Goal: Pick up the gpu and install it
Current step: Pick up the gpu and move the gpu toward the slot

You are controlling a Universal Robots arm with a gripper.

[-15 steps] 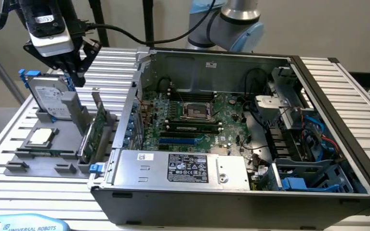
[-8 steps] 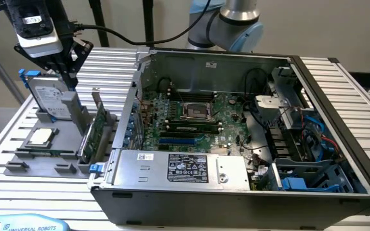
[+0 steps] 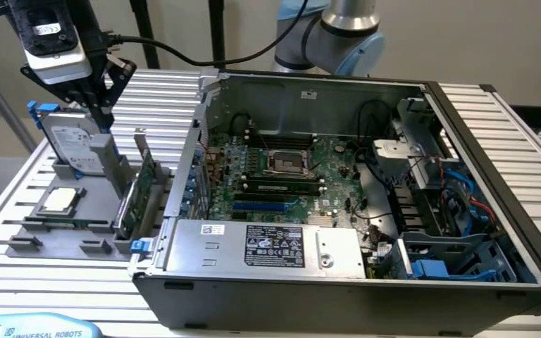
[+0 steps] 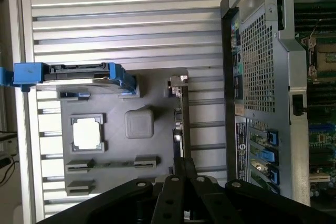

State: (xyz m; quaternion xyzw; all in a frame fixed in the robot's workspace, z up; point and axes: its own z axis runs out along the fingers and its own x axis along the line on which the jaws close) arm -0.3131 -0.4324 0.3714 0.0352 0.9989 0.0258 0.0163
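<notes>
The gpu (image 3: 135, 199) is a thin green card with a silver bracket at one end. It stands on edge in the grey holder tray (image 3: 64, 236), at the side of the tray beside the computer case. In the wrist view the gpu (image 4: 181, 124) appears edge-on, in line with my fingertips. My gripper (image 3: 101, 116) hangs above the tray, clear of the card, near the upright hard drive. Its fingers (image 4: 175, 174) are shut together on nothing.
A silver hard drive with blue rails (image 3: 68, 141) stands at the tray's far end, and a square processor chip (image 3: 59, 201) lies beside it. The open computer case (image 3: 346, 176) fills the exterior view's right, with the motherboard (image 3: 284, 176) exposed. A slatted metal table (image 4: 126, 19) lies underneath.
</notes>
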